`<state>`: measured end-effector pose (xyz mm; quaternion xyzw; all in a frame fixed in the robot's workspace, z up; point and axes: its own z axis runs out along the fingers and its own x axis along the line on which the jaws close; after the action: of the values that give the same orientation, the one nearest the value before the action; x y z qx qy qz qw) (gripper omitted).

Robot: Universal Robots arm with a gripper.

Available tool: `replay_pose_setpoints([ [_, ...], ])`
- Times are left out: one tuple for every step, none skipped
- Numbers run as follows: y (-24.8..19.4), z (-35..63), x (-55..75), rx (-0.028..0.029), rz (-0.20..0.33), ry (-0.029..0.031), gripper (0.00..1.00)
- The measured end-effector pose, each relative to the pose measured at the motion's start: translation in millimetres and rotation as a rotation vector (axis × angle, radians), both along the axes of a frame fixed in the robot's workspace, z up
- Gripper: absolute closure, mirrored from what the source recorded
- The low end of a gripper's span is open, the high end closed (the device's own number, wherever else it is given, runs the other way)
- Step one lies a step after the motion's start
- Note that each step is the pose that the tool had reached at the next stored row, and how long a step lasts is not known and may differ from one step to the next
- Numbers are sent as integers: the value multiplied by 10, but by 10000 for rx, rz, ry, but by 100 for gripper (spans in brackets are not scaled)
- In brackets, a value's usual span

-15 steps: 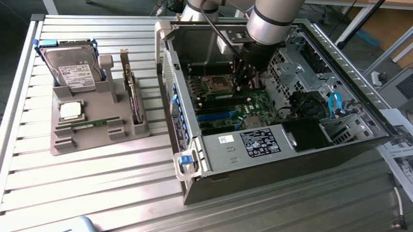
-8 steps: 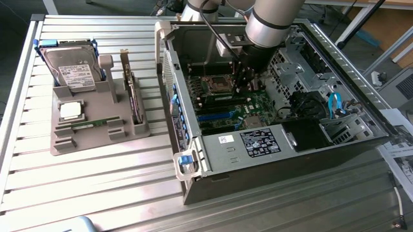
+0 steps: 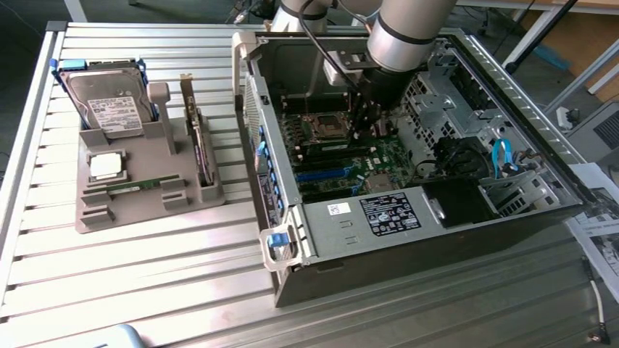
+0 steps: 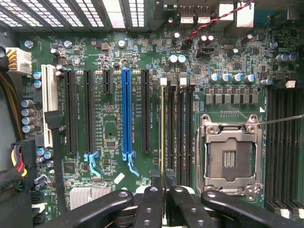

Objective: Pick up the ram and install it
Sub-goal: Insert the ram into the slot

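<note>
Exterior view: an open computer case lies on the slatted worktop. The arm reaches down into it, with the tool low over the motherboard. On the exterior view's left, a grey tray carries a hard drive, a silver processor chip and an expansion card standing on edge.

Wrist view: the tool is clenched on the ram. It is seen edge-on as a thin line along a memory slot, between the long black slot beside the blue slot and the empty processor socket. I cannot tell whether it is fully seated.
</note>
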<state>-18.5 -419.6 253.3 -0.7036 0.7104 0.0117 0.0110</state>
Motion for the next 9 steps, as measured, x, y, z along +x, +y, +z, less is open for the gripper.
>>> replay_pose_setpoints([
  [0, -1, -3, 0, 1, 0, 88],
  [0, 0, -3, 0, 2, 1, 88],
  [0, -1, -3, 0, 3, 0, 88],
  [0, -1, -3, 0, 3, 0, 88],
  [1, -6, -6, 4, 1, -2, 88],
  [3, -13, -7, 6, 0, -2, 88],
  [5, -19, -9, 2, 1, -2, 88],
  [7, -26, -10, 0, 1, -3, 88],
  [9, -32, -11, 1, 1, -4, 88],
])
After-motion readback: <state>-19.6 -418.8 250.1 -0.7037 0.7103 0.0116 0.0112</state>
